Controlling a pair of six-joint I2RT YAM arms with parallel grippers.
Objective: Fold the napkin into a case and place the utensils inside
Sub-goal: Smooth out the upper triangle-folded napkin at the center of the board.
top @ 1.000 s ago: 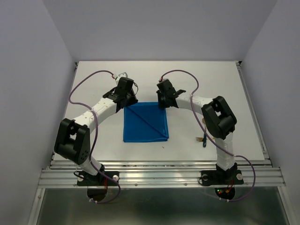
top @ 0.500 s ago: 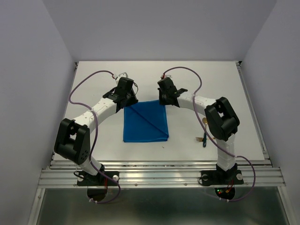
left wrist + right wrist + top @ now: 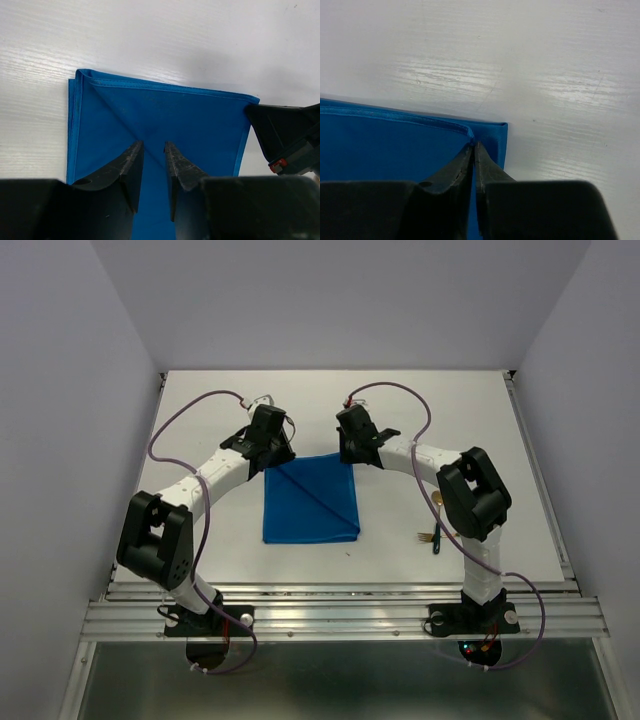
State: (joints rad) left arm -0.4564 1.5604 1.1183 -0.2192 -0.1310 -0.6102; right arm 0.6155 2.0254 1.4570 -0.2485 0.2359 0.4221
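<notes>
Top external: the left gripper [image 3: 274, 462] stands part open and empty over the napkin's [image 3: 312, 502] far left corner (the cloth lies folded flat on the table [image 3: 200, 410]). The right gripper [image 3: 347, 460], nearly closed, pinches the far right corner. The utensils [image 3: 434, 537] lie well apart, rightward.

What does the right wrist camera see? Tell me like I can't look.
The right gripper, with two dark fingers, pinches the hemmed edge of a bright blue cloth napkin close to its corner. The napkin lies flat on a white table.
</notes>
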